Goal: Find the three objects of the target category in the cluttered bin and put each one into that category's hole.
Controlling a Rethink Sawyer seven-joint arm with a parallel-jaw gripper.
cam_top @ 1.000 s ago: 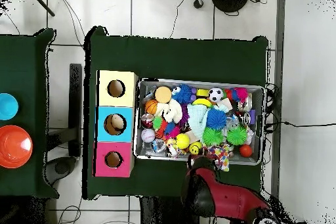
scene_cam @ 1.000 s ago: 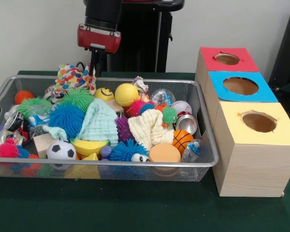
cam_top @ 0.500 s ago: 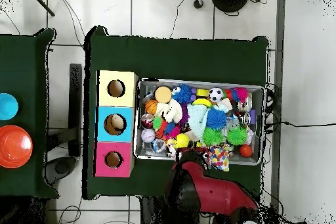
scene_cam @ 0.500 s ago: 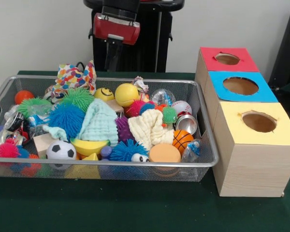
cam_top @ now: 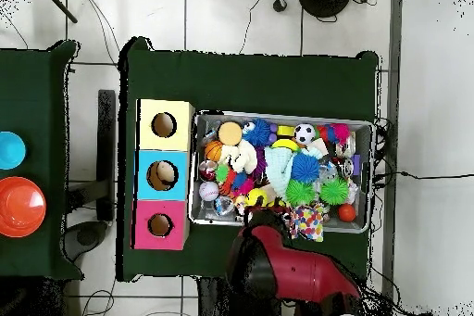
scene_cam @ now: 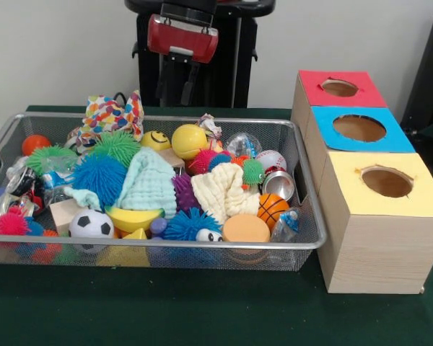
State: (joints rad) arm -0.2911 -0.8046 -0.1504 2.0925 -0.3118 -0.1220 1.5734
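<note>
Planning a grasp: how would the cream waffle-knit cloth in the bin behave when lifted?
The cream cloth lies crumpled over neighbouring toys, so it is probably floppy and would drape from a pinch. It looks light. Its folds touch the purple spiky ball, which might get dragged along.

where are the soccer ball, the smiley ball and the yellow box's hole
soccer ball [scene_cam: 91, 224], front view, on its white front face
smiley ball [scene_cam: 156, 140], front view, on its face
yellow box's hole [scene_cam: 387, 182], front view, inside the opening

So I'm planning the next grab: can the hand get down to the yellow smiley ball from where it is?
Probably yes. The hand hangs above the bin's far rim, and the yellow smiley ball lies on top of the clutter with nothing over it.
</note>
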